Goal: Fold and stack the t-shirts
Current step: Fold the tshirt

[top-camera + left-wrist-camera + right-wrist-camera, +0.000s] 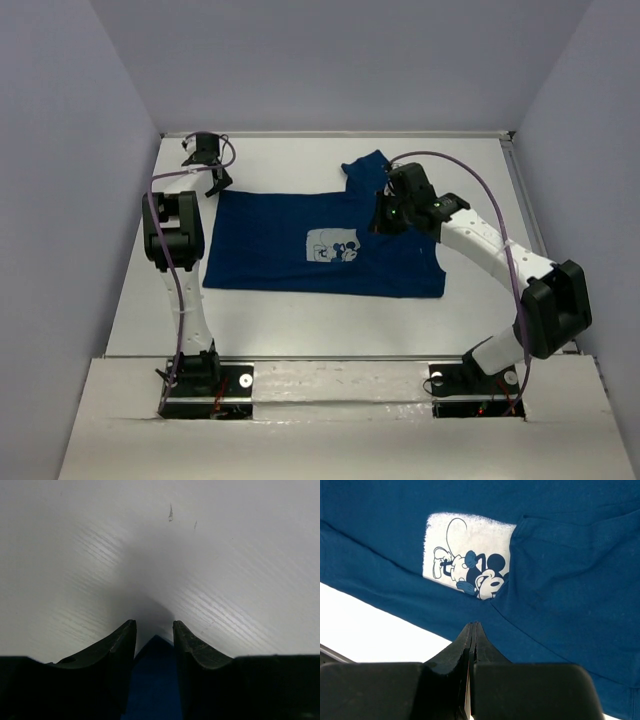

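A dark navy t-shirt (270,240) lies spread on the white table, its pale Mickey print (332,246) facing up. Its right side is folded in over the chest, and one flap (365,170) sticks out toward the back. My right gripper (385,218) hovers over that folded part. In the right wrist view it (474,624) is shut with no cloth between its fingers, above the shirt (560,580) and near the print (465,560). My left gripper (212,180) stands at the shirt's back left corner. It (154,624) is open, and the cloth corner (155,680) lies in the gap.
The white table (300,320) is closed in by grey walls at the back and both sides. Purple cables loop over both arms. Bare table shows in front of the shirt and to its left (75,555).
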